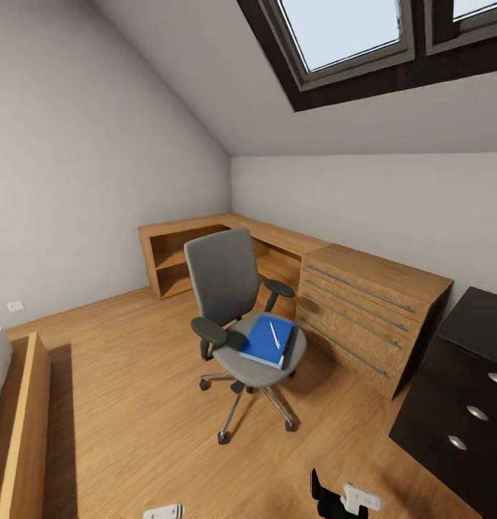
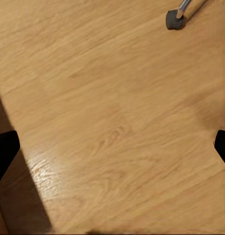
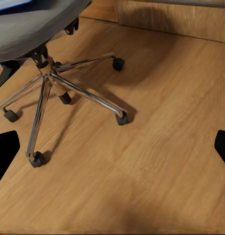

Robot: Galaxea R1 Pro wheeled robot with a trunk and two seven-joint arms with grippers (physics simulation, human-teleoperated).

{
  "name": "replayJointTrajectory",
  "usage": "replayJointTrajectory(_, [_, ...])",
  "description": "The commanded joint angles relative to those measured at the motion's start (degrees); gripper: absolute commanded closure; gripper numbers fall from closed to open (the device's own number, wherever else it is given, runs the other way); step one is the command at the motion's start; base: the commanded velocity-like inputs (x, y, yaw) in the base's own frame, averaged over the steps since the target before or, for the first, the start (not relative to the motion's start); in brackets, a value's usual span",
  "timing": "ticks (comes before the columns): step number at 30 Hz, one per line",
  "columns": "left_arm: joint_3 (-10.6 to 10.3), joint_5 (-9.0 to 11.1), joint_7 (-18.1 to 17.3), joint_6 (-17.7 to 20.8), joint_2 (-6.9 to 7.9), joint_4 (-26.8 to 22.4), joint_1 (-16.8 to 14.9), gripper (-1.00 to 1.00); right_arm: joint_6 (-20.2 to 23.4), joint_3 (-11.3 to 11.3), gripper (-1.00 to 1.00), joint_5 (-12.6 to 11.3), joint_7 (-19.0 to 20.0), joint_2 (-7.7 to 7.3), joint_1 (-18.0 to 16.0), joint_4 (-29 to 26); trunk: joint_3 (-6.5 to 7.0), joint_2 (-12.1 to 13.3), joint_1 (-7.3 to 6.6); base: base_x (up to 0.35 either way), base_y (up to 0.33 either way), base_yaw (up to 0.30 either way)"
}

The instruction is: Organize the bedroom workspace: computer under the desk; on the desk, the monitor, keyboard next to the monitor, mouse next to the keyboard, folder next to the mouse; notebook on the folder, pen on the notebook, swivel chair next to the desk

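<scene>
The folder (image 1: pixel 266 342) lies on the swivel chair (image 1: pixel 226 288) ahead, nearer the right hand (image 3: pixel 112 142); both hands hang released, grasping nothing.

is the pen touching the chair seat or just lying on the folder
Apart. In the head view the pen lies wholly on the folder, blue all round it, clear of the swivel chair seat.

Wooden drawer cabinet (image 1: pixel 367 313) beneath skylight (image 1: pixel 342 29)
</scene>
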Motion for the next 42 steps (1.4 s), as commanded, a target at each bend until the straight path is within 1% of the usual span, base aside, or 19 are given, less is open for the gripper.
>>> replayJointTrajectory(1, [-0.35,0.58,0.47,0.23,0.09,-0.12,0.00,-1.00,-0.11,-0.17,-1.00,-0.61,0.59,0.01,-0.04,0.04,0.05,0.38,-0.26,-0.301,0.000,-0.172])
replayJointTrajectory(5, [-0.28,0.55,0.50,0.20,0.10,-0.11,0.00,-1.00,-0.10,-0.17,-1.00,-0.62,0.58,-0.01,-0.04,0.04,0.48,1.99,-1.14,-0.281,0.000,-0.160])
replayJointTrajectory(12, [-0.32,0.62,0.43,0.22,0.10,-0.09,0.00,-1.00,-0.10,-0.17,-1.00,-0.62,0.58,-0.07,-0.04,0.02,1.22,4.79,-2.68,-0.056,0.000,-0.155])
replayJointTrajectory(13, [-0.41,0.62,0.26,0.34,0.08,0.44,0.00,-1.00,-0.10,-0.14,-1.00,-0.62,0.57,-0.08,-0.04,-0.01,1.32,5.19,-2.90,-0.009,0.000,-0.154])
replayJointTrajectory(14, [-0.54,0.63,0.02,0.38,-0.01,3.92,0.00,-1.00,-0.10,-0.10,-1.00,-0.62,0.53,-0.11,-0.04,-0.04,1.43,5.60,-3.12,-0.003,0.000,-0.154])
replayJointTrajectory(15, [-0.57,0.63,-0.05,0.34,-0.06,5.26,0.01,-1.00,-0.10,-0.09,-1.00,-0.62,0.52,-0.13,-0.04,-0.04,1.53,6.00,-3.34,-0.002,0.000,-0.154])
replayJointTrajectory(20, [-0.55,0.63,-0.15,0.19,-0.05,7.42,0.02,-1.00,-0.10,-0.07,-1.00,-0.62,0.51,-0.10,-0.04,-0.05,2.06,8.00,-4.43,-0.001,0.000,-0.154])
replayJointTrajectory(34, [-0.53,0.53,-0.25,0.04,-0.06,8.06,0.04,-1.00,-0.14,0.02,-1.00,-0.48,0.57,-0.01,-0.04,-0.05,3.53,13.62,-7.51,0.000,0.000,-0.154])
replayJointTrajectory(36, [-0.54,0.49,-0.25,-0.10,-0.13,8.06,0.02,-1.00,-0.12,0.18,-1.00,0.23,0.55,0.01,-0.04,0.00,3.74,14.42,-7.95,0.000,0.000,-0.154])
replayJointTrajectory(37, [-0.59,0.46,-0.25,-0.29,-0.16,8.06,0.03,-1.00,-0.11,0.20,-1.00,0.48,0.52,0.01,-0.04,0.01,3.85,14.82,-8.17,0.000,0.000,-0.153])
replayJointTrajectory(39, [-1.17,0.44,-0.25,-2.17,-0.27,8.13,0.05,-1.00,-0.10,0.24,-1.00,1.13,0.30,-0.04,-0.04,-0.01,4.06,15.62,-8.61,0.000,0.000,-0.151])
replayJointTrajectory(40, [-2.53,0.50,-0.25,-4.37,-0.26,9.29,0.04,-1.00,-0.10,0.31,-1.00,1.39,-0.21,-0.22,-0.04,-0.06,4.16,16.02,-8.83,0.000,0.000,-0.149])
replayJointTrajectory(42, [-3.29,0.49,-0.25,-5.45,-0.39,10.53,0.06,-1.00,-0.10,0.34,-1.00,1.50,-0.52,-0.34,-0.04,-0.08,4.38,16.83,-9.27,0.000,0.000,-0.149])
